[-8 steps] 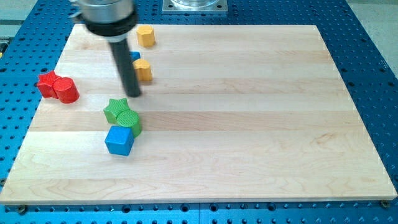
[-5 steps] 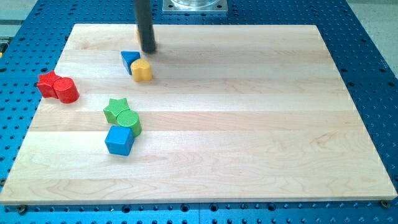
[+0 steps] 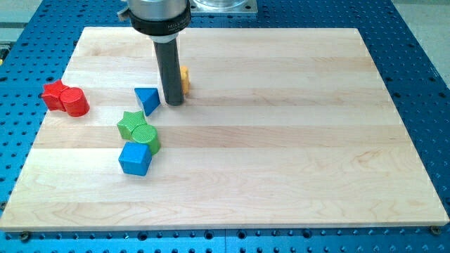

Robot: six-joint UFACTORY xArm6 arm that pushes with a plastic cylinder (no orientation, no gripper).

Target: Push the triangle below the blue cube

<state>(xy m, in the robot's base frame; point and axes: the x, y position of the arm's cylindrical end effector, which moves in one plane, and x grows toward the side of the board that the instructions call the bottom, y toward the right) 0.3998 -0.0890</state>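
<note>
The blue triangle (image 3: 148, 99) lies on the wooden board (image 3: 281, 140), left of centre. My tip (image 3: 174, 103) stands just to its right, close beside it. The blue cube (image 3: 135, 158) sits lower down towards the view's bottom, touching a green cylinder (image 3: 145, 136) above it. A green star (image 3: 130, 122) touches that cylinder on its upper left. The triangle is above the green star, a small gap apart.
A yellow block (image 3: 185, 77) shows partly behind the rod. A red star (image 3: 53, 93) and a red cylinder (image 3: 74, 102) sit together at the board's left edge. The rod's wide mount (image 3: 159, 14) hangs over the board's top edge.
My tip has come down from the board's top to the triangle's right. The blue triangle has moved towards the view's bottom. The yellow block has shifted right; the second yellow block is hidden.
</note>
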